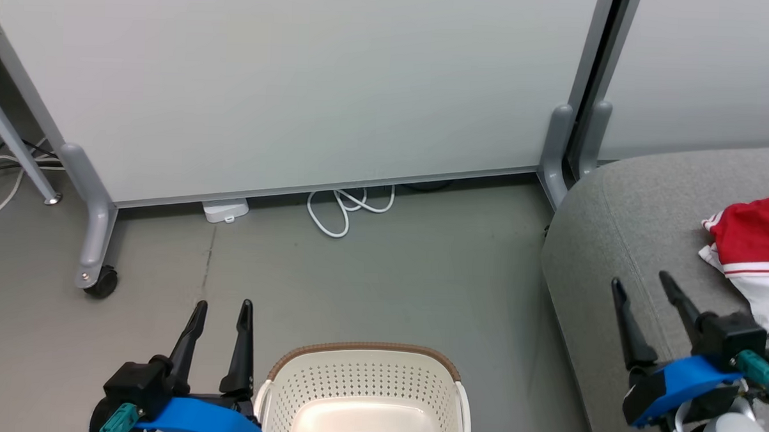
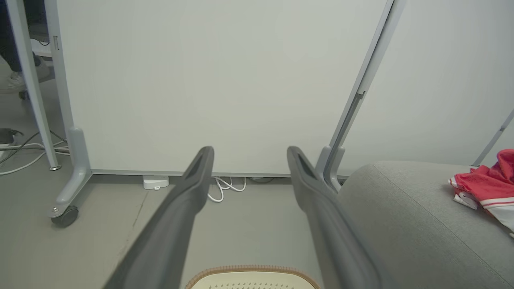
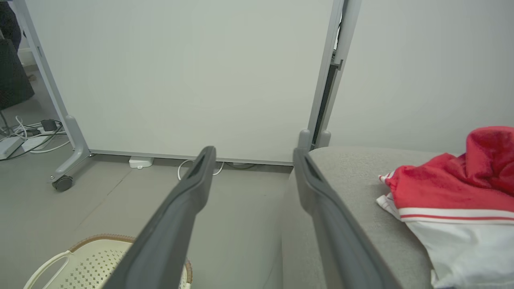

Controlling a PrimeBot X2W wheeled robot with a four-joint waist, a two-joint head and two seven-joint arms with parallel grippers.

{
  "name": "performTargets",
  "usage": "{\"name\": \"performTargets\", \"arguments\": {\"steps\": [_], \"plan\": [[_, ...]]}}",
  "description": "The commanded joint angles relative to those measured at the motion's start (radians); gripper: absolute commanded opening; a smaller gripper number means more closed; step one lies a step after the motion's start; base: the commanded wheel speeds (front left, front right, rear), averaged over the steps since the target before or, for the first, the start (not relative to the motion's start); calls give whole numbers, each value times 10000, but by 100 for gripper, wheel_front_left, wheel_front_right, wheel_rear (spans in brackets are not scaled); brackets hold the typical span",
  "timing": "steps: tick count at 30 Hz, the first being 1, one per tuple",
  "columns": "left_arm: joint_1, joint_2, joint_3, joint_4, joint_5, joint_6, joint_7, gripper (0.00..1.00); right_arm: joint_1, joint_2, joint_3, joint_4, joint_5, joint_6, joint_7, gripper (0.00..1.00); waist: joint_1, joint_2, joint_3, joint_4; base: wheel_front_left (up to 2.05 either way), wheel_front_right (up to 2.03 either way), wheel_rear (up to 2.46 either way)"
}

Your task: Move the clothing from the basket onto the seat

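At the bottom centre of the head view sits the basket (image 1: 364, 347), its brown rim curving over a perforated cream wall and a pale bottom that bears a small label. Just left of it, at the lower left, the left gripper (image 1: 224, 306) points up the frame, its two dark fingers spread apart with nothing between them. At the lower right the right gripper (image 1: 640, 280) stands likewise parted and holds nothing, its fingers over the near edge of the seat (image 1: 614, 237). The seat takes up the right side (grey, rounded at its corner). On it, at the right edge of the frame, lies the clothing (image 1: 752, 232), a crumpled red heap with white trim and stripes, apart from both grippers. Beyond the grey floor (image 1: 421, 275), a looped white cable (image 1: 346, 208) and a small white box (image 1: 225, 210) lie at the foot of a pale partition (image 1: 300, 79), which spans the upper frame and rides on a castor (image 1: 104, 283).
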Motion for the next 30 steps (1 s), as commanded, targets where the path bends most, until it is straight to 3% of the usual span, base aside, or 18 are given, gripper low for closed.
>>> {"name": "performTargets", "arguments": {"steps": [1, 15, 30], "plan": [[131, -1, 208, 98, 69, -15, -47, 100, 394, 167, -38, -216, -98, 1, 37, 100, 3, -1, -106, 123, 0, 0, 0], [415, -232, 1127, 593, 158, -15, -47, 100, 1312, 1184, -84, -686, -517, 1, 33, 100, 3, -1, -212, 177, 0, 0, 0], [480, -310, 1207, 676, 261, -15, -47, 100, 1307, 1262, 17, -796, -603, 1, 101, 100, 3, -1, -135, 198, 0, 0, 0]]}}
